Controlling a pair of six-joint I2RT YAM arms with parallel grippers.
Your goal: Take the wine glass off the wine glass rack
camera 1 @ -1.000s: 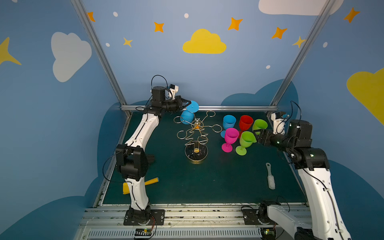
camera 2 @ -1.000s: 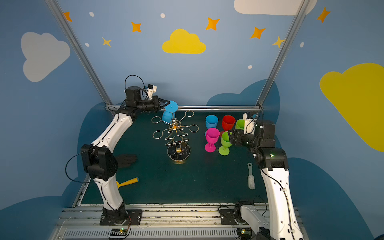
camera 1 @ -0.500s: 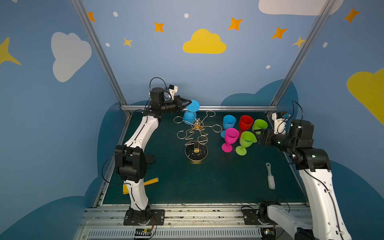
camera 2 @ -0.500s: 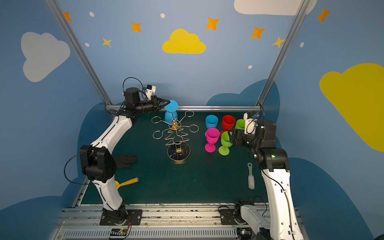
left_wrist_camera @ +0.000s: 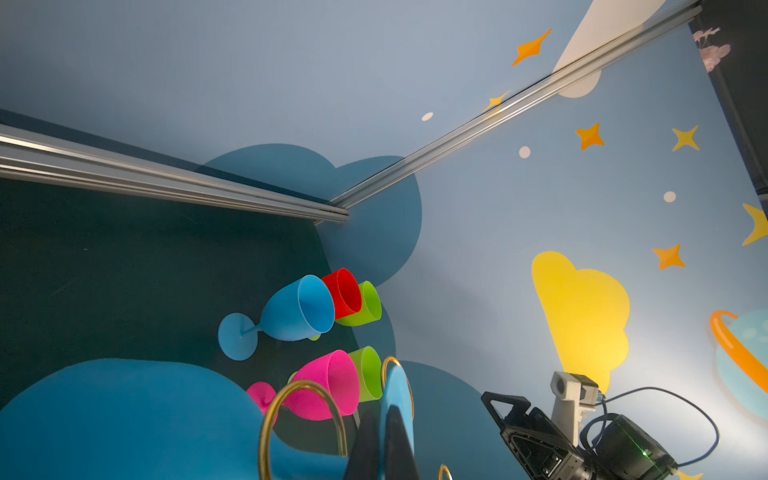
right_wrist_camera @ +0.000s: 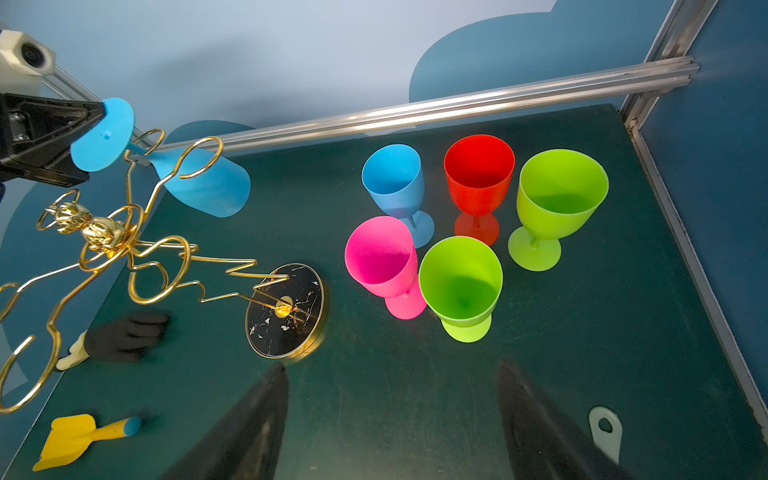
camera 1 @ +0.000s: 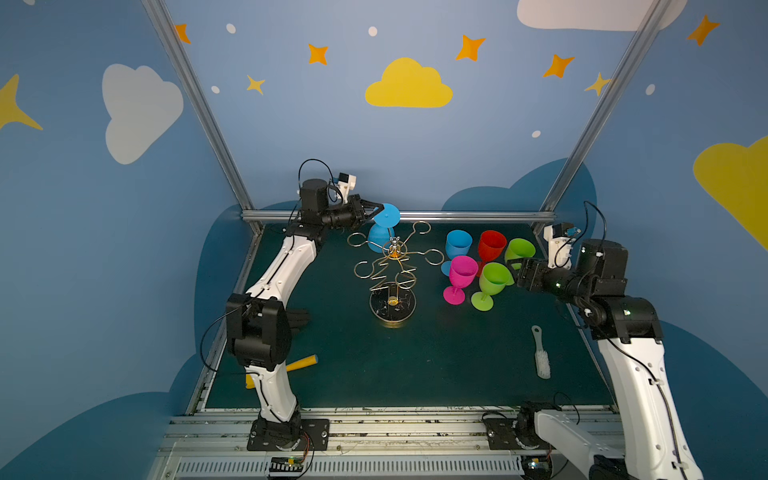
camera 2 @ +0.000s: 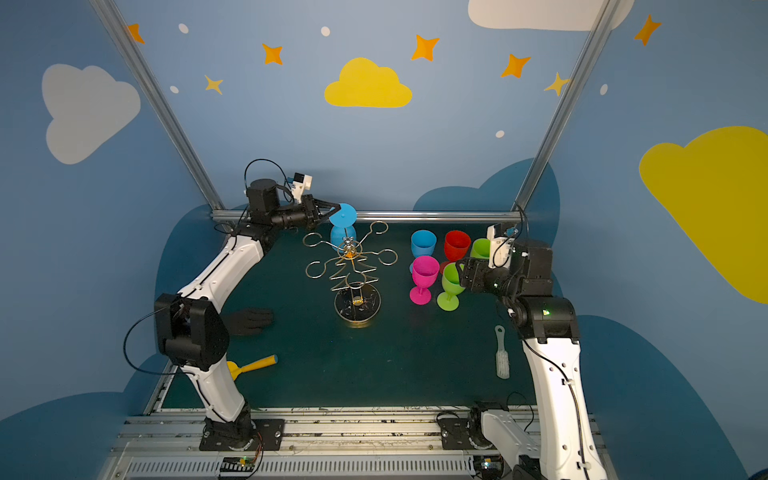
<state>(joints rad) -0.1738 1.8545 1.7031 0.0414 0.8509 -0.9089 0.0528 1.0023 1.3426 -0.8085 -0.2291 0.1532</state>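
Desk (camera 1: 436, 365): nothing on it has moved since a second ago. My right arm (camera 1: 631, 374) is unchanged. My left arm (camera 1: 282, 270) has shifted only a touch at the wrist, and the bowl it carries has drifted slightly toward the rack's centre. Same grip as before.

Wine glass rack (camera 1: 380, 305) stands mid-desk. It's a gold wire tree with curled loop arms, a small knob on top and a round dark marbled base.

Wine glass (camera 1: 380, 240): blue, one on the rack. It hangs upside down at the far side, foot up and bowl down and tilted. In the right wrist view the stem looks threaded in a loop, so it isn't off yet.

Left hand (camera 1: 371, 210) is pressed together, pinching the rim of that glass's foot. Right hand (right_wrist_camera: 393, 365) is spread wide and holds nothing, near the green glasses.

Five glasses stand upright on the desk right of the rack:
- blue glass (camera 1: 458, 245)
- red glass (camera 1: 491, 246)
- back green glass (camera 1: 519, 251)
- pink glass (camera 1: 462, 270)
- front green glass (camera 1: 493, 279)

That makes six glasses in all: two blue, two green, one red, one pink.

One white brush (camera 1: 540, 355) lies near my right arm. One black glove (camera 2: 249, 322) and one yellow scoop (camera 1: 301, 363) lie near my left arm.
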